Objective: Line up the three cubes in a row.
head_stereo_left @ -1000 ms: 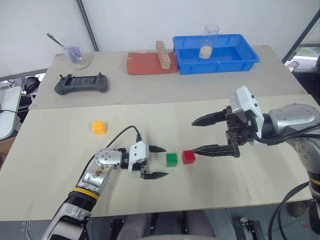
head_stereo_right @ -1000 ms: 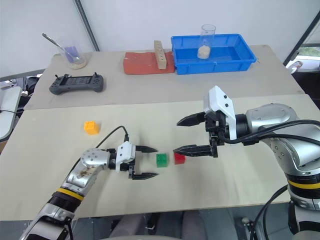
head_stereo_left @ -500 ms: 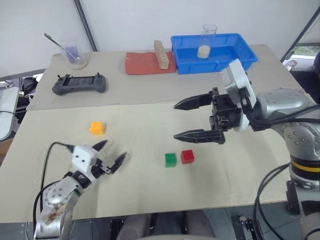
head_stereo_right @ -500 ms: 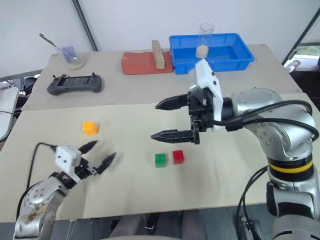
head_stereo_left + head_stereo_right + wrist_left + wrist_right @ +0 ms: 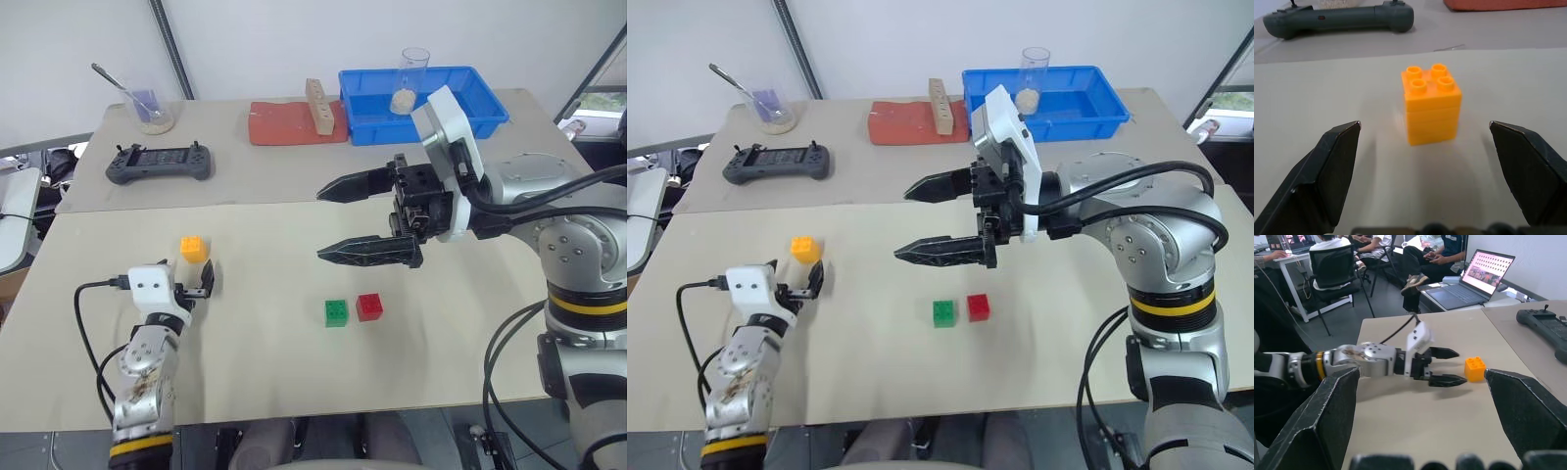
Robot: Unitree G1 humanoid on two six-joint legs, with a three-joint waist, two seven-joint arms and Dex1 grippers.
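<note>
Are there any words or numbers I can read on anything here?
None can be read.
Laptop screen: something shows, too small and blurred to read.
Controller: no readable label.
Orange cube, green cube, red cube: plain studs, no lettering visible.

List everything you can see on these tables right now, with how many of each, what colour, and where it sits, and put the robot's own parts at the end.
orange-yellow cube: one, near table, left side, just ahead of the left gripper
green cube: one, near table middle, left of the red one
red cube: one, beside the green cube
game controller: one, dark grey, far table left
beaker with spoon: one, clear, far left corner
red mat: one, far table middle
wooden block: one, tan, standing on the mat
blue tray: one, far table right
clear glass: one, standing in the tray
left gripper: open, orange-yellow cube just ahead of its fingers, untouched
right gripper: open, raised above the cubes
</note>
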